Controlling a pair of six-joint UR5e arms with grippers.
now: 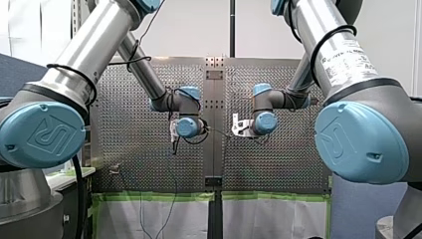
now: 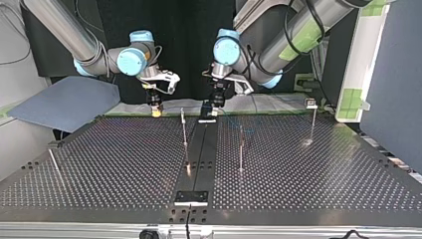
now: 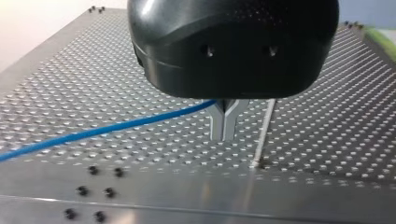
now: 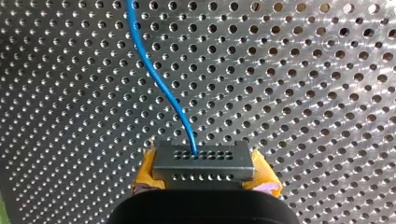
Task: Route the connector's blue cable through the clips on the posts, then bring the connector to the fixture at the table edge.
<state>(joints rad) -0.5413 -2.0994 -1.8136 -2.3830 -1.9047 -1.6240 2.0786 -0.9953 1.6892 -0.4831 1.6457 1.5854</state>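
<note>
connector (image 4: 203,163): my right gripper (image 4: 204,176) is clamping it by its sides over the table (image 4: 303,93); probably light, rigid.
cable (image 3: 107,129): thin, floppy, trailing; my left gripper (image 3: 224,125) is pinching it.

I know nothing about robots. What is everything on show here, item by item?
Table: one, silver, perforated.
Posts: four, thin metal, standing on the table.
Fixture: one, dark, table's near edge in the top view.
Connector: one, grey, in my right gripper.
Blue cable: one, from the connector to my left gripper.
Sheet: one, blue-grey, top view's left.
Arms: two, silver with blue joints, my left arm and my right arm.
Grippers: two, both shut; my left black, my right yellow-padded.
</note>
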